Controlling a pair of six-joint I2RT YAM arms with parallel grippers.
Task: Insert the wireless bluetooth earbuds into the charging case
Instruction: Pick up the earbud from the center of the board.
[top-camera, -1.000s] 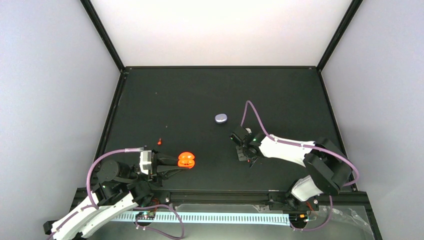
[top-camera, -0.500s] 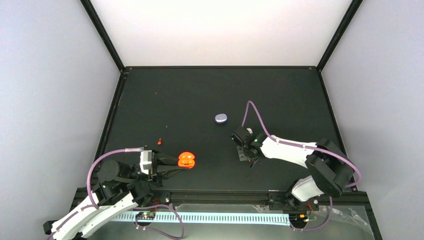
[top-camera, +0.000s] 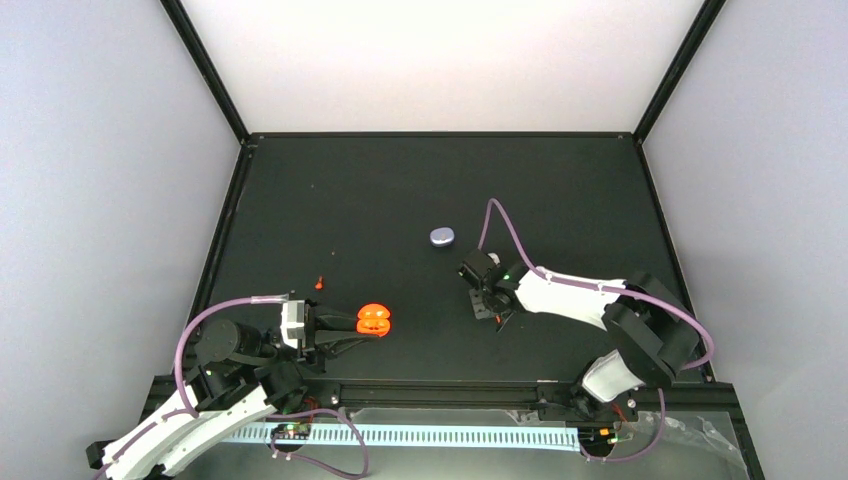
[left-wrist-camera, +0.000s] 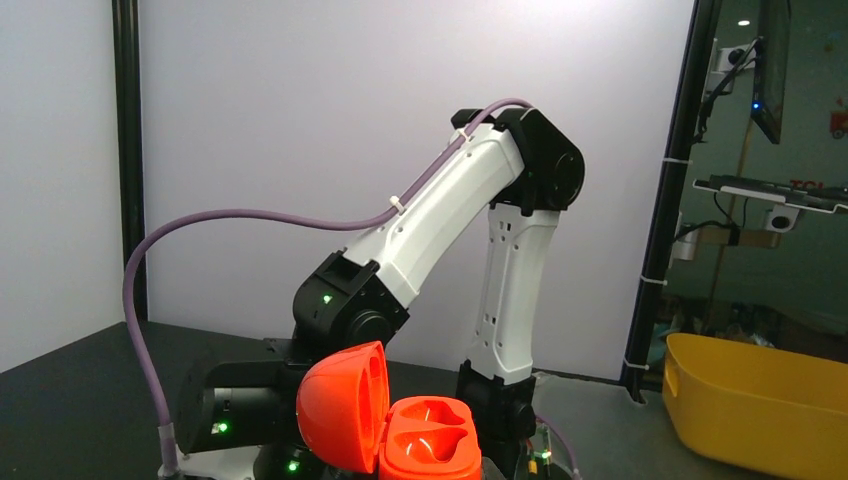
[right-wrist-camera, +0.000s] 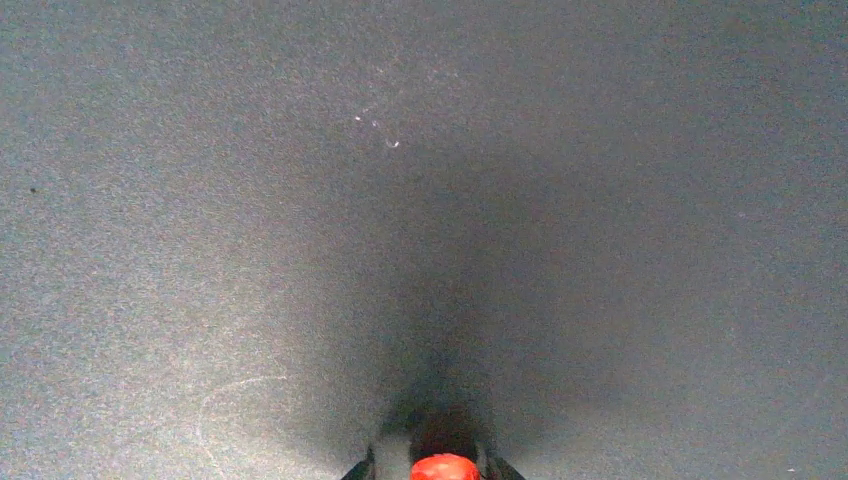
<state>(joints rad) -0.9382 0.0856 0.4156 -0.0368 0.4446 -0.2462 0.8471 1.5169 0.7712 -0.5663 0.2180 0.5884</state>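
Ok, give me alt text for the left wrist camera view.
An open orange-red charging case sits bottom centre, lid swung up to the left, two wells exposed. Behind it the white-and-black right arm bends down to the black table; a yellow bin is far right.

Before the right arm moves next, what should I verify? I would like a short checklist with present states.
1. Charging case open: ok, red lid hinged back.
2. Left gripper holds the case: ok.
3. Both wells free: ok, they look empty.
4. Right gripper carries an earbud: cannot tell; a red piece sits between its jaws.
5. Right gripper above the case: not ok, well apart from it.
6. Second earbud found: cannot tell; a red bit lies on the table.
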